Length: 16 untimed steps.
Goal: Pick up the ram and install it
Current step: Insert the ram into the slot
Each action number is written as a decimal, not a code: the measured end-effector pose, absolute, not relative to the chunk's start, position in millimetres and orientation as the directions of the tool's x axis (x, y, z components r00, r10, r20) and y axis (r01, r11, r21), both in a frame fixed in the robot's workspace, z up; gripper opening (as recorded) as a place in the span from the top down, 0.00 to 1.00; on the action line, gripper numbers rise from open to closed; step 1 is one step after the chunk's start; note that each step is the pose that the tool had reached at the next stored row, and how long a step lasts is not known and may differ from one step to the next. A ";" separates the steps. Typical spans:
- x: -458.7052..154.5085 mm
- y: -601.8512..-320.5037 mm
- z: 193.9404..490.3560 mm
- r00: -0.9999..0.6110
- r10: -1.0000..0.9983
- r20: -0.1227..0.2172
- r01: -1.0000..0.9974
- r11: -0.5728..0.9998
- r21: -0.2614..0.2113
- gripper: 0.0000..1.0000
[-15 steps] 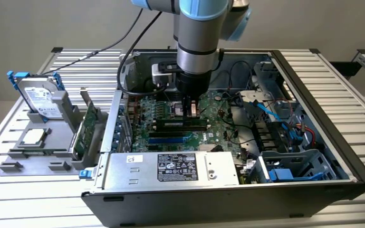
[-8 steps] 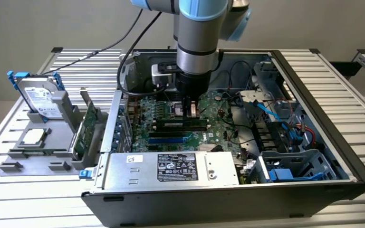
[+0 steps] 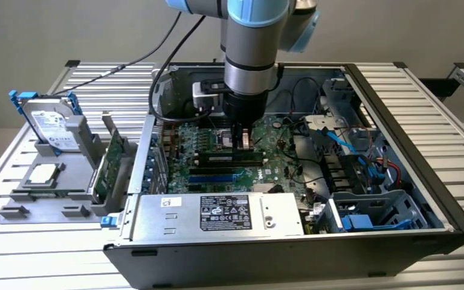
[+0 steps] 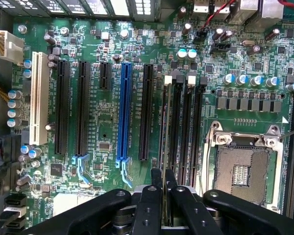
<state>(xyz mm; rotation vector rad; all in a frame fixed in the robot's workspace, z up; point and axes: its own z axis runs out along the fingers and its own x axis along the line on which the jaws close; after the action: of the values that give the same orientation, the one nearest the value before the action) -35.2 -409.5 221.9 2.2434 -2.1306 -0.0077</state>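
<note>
Ram (image 4: 164, 147) edge-on, clamped between fingers (image 4: 148, 205)

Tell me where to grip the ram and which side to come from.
Grip the ram mid-length along its upper long edge, clamping its two flat faces, coming from straight above. It stands on edge over the memory slots, as the gripper holds it now.

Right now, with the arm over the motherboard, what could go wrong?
The gripper holds the ram edge-on above close-set memory slots; a small offset could press it on a slot wall. The white latches may block it if closed; I cannot tell. The open CPU socket lies beside the slots, so a slip could hit it.
</note>
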 end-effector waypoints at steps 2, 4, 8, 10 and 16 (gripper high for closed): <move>-35.2 -409.5 221.6 0.052 -0.998 0.030 -0.998 -0.051 0.038 0.86; -35.2 -409.5 221.3 0.052 -0.998 0.031 -0.998 -0.051 0.038 0.86; -35.2 -409.5 220.9 0.052 -0.998 0.032 -0.998 -0.051 0.038 0.86; -35.2 -409.5 220.7 0.052 -0.998 0.033 -0.998 -0.051 0.038 0.86; -35.1 -409.5 220.5 0.052 -0.998 0.033 -0.998 -0.051 0.038 0.86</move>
<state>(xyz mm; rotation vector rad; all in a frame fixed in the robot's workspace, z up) -35.1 -409.5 220.5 2.2411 -2.1289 -0.0035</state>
